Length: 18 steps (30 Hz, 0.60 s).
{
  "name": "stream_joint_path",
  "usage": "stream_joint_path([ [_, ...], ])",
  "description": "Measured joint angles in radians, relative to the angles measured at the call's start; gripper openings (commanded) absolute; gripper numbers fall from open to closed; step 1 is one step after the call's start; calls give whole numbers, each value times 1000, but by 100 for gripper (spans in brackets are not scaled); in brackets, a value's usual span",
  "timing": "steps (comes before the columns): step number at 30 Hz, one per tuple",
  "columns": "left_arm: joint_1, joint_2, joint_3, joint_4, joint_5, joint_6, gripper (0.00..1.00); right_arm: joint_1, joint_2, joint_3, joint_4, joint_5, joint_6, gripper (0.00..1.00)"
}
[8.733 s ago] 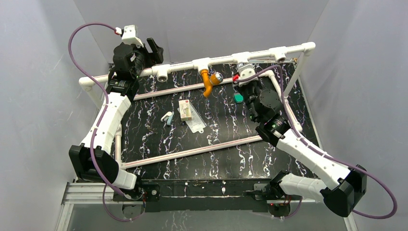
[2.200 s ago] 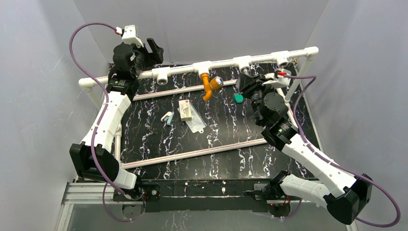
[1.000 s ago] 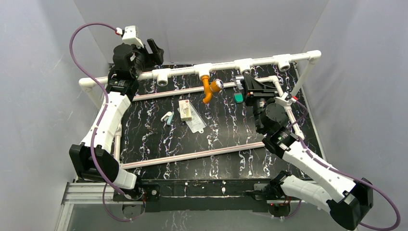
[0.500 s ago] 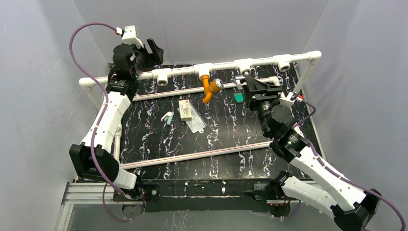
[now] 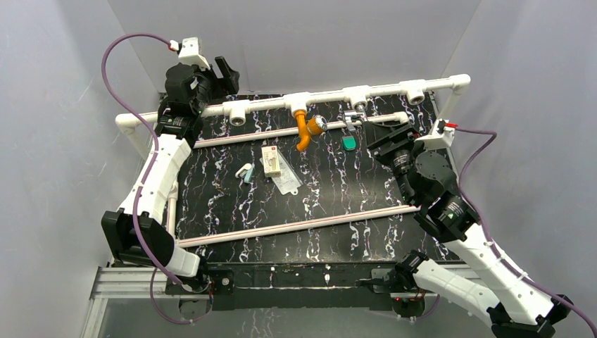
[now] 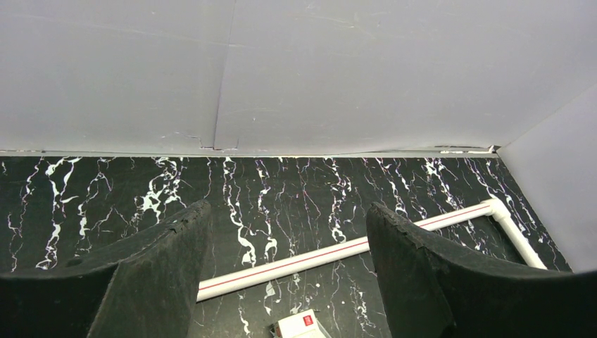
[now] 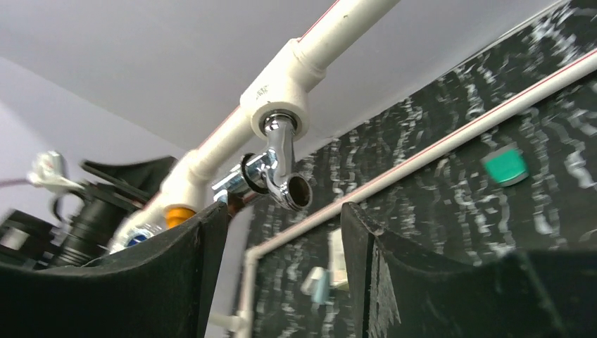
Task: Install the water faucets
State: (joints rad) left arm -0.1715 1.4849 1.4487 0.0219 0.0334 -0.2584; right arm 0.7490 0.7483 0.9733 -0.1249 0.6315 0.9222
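The silvery chrome faucet (image 5: 354,117) hangs from a tee socket (image 5: 357,94) of the white pipe (image 5: 260,107). In the right wrist view it (image 7: 279,167) sits in that socket (image 7: 277,105), spout mouth facing the camera. The orange faucet (image 5: 307,129) with its shiny knob hangs from the neighbouring tee socket to the left. My right gripper (image 5: 384,131) is open and empty, just right of and below the chrome faucet, not touching it; its fingers (image 7: 148,282) frame the faucet from below. My left gripper (image 5: 222,74) is open and empty at the pipe's far left end, and in its wrist view (image 6: 285,225) grey wall and table show.
A small green block (image 5: 348,143) lies under the chrome faucet. A small box (image 5: 271,160), a white-teal part (image 5: 245,172) and a clear bag (image 5: 287,182) lie mid-table. Thin white pipes (image 5: 296,224) cross the black marbled table. Grey walls stand on three sides.
My right gripper has let go of the chrome faucet and drawn back to the right and towards the near side. The faucet stays in its socket. The left arm has not moved.
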Motion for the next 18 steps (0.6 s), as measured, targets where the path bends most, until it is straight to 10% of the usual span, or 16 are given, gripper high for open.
stream_joint_path([
  [18, 0, 3, 1, 3, 0, 0, 78, 0, 13, 124, -152, -239, -1165, 83],
])
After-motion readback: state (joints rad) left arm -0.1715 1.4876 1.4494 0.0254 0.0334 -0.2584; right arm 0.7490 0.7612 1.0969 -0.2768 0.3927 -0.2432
